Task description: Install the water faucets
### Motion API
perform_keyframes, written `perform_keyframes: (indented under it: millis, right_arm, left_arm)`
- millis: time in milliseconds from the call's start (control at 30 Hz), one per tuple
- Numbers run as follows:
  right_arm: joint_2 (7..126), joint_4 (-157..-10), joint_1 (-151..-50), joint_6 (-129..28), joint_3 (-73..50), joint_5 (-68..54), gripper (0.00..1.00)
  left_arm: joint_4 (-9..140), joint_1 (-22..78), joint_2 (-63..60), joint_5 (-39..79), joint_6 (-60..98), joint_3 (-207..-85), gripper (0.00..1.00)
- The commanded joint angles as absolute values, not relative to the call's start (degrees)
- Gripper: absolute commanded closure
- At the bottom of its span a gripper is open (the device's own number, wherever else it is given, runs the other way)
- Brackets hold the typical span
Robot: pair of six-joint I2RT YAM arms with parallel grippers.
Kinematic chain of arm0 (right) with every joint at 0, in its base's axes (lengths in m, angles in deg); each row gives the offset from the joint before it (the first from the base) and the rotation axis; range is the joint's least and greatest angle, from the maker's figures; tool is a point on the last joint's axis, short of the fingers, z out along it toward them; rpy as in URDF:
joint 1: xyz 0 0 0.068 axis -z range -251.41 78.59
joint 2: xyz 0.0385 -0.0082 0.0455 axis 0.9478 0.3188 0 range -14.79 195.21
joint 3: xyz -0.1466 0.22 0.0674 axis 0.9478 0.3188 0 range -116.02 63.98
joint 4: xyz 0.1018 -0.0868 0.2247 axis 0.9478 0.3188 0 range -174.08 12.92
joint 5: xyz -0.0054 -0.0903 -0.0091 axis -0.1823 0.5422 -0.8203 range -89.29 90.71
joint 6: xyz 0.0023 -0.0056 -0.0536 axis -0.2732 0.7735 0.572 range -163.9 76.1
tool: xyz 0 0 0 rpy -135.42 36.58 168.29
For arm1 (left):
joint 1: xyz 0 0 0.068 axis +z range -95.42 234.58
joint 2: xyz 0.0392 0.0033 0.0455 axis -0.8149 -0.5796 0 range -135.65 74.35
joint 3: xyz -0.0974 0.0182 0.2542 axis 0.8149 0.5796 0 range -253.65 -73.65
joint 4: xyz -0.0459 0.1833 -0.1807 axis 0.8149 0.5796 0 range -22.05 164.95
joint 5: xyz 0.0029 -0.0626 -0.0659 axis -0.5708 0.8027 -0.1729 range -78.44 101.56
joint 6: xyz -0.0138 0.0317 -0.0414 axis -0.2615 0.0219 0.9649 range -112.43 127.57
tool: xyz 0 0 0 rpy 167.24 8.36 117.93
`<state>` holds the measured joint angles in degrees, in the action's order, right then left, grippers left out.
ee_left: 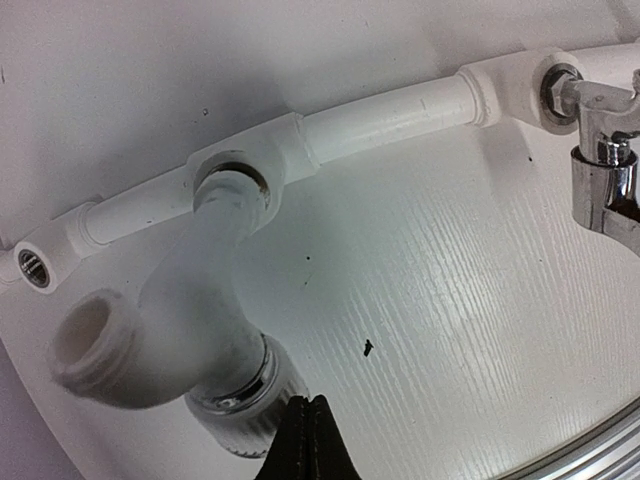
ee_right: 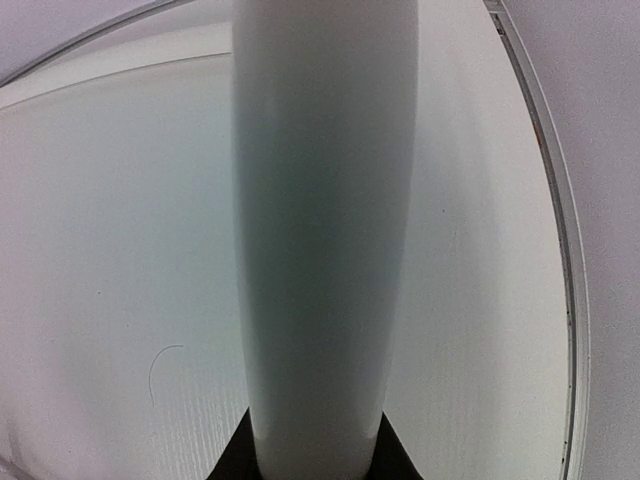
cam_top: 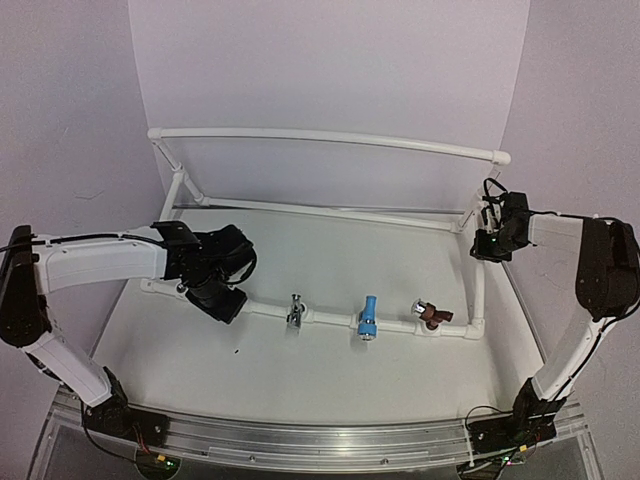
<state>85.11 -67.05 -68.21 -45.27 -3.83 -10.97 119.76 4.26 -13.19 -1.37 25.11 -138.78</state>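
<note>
The white faucet [ee_left: 190,310] stands with its plain end in a socket [ee_left: 232,180] of the front pipe; its ribbed cap [ee_left: 240,405] points toward the camera. My left gripper [ee_left: 308,435] is shut and empty, its tips right beside that cap. In the top view the left gripper [cam_top: 222,300] covers the white faucet. The chrome faucet [cam_top: 296,310], light blue faucet [cam_top: 368,317] and reddish-brown faucet [cam_top: 432,315] sit in sockets along the front pipe. The chrome one also shows in the left wrist view [ee_left: 600,150]. My right gripper [cam_top: 487,245] is shut on the frame's right-hand pipe [ee_right: 320,220].
The white PVC pipe frame [cam_top: 330,137] runs round the white table, with a raised back rail and slanted side pipes. An open end socket [ee_left: 32,265] sits at the front pipe's left end. A small dark speck [ee_left: 368,348] lies on the table.
</note>
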Motion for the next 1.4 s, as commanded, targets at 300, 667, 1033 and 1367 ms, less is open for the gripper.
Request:
perform_keyframes:
  millis: [300,667,1033,1367]
  right_arm:
    - [85.21,-64.66,-67.46,-39.27,-4.75,-9.33,1.00]
    - [85.66,-64.69,-67.46,-39.52,-4.86,-9.54,1.00]
    - [85.53,-64.50,-67.46,-39.36,-5.16,-9.29,1.00]
    - [84.77,-64.31,-67.26,-38.90,-4.84,-9.08,1.00]
  left_arm:
    - [117.08,7.03,-8.21,-1.42,26.62,-134.64,1.00]
    - [113.98,5.58,-7.80,4.05,25.49,-135.00,1.00]
    - [116.45,5.63,-11.68,0.08,27.50,-135.03,1.00]
    - [121.60,8.85,-10.50,-6.85,31.29,-136.08,1.00]
